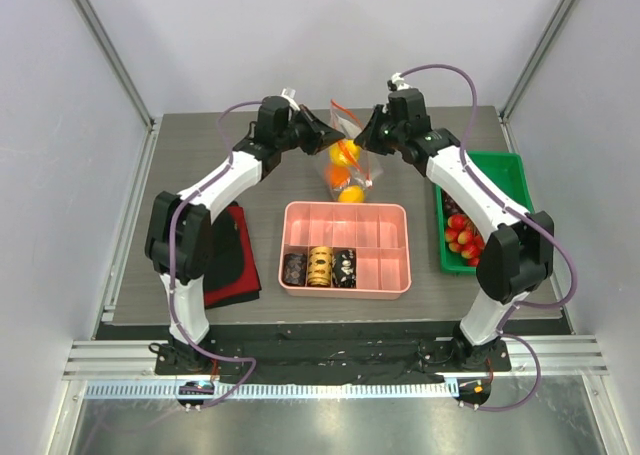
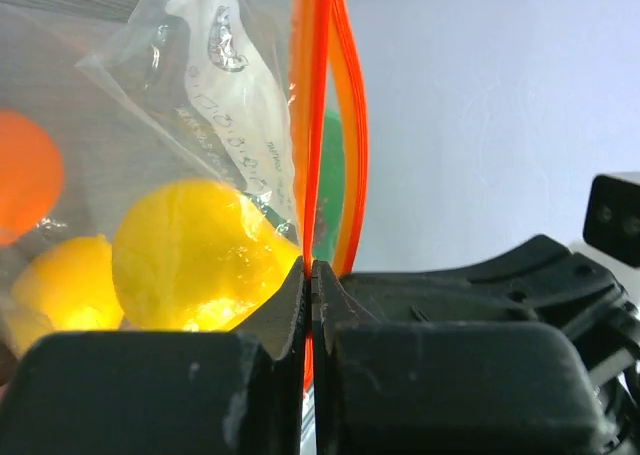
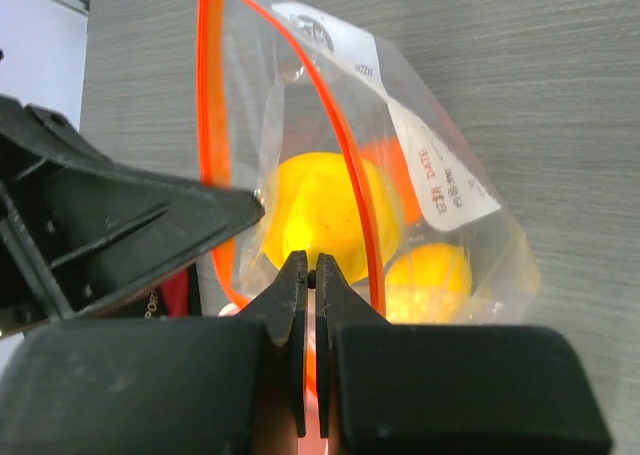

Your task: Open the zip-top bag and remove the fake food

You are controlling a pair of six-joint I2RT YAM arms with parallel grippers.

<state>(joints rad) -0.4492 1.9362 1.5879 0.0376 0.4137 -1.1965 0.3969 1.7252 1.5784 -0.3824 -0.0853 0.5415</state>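
Grey wood-grain tabletop [image 1: 190,140], walled in by pale panels, carries everything.

At its far middle the left pincer [image 2: 310,267] is clenched, its jaws closed on one lip of the red-orange zip strip [image 2: 312,125]. The right pincer [image 3: 311,270] faces it, likewise clamped on the opposite lip. Each grips its own side so the two can draw apart, and the strip already bows into a narrow loop between them — the mouth looks partly parted rather than sealed.

Below this double grip hangs the clear, crinkly plastic zip-top bag [image 1: 341,115], mouth uppermost so nothing spills. Whether its bottom rests on the tabletop I cannot tell. Inside it sits the fake food [image 1: 347,165] — yellow and orange plastic fruits, none out yet.

Nearer the arm bases lies a pink compartment tray [image 1: 345,287] holding three dark and gold patterned cylinders [image 1: 319,267]. A green bin [image 1: 500,165] of small red pieces, probably the place meant for the fruit, stands to the right, and a red and black cloth [image 1: 235,265] lies to the left.
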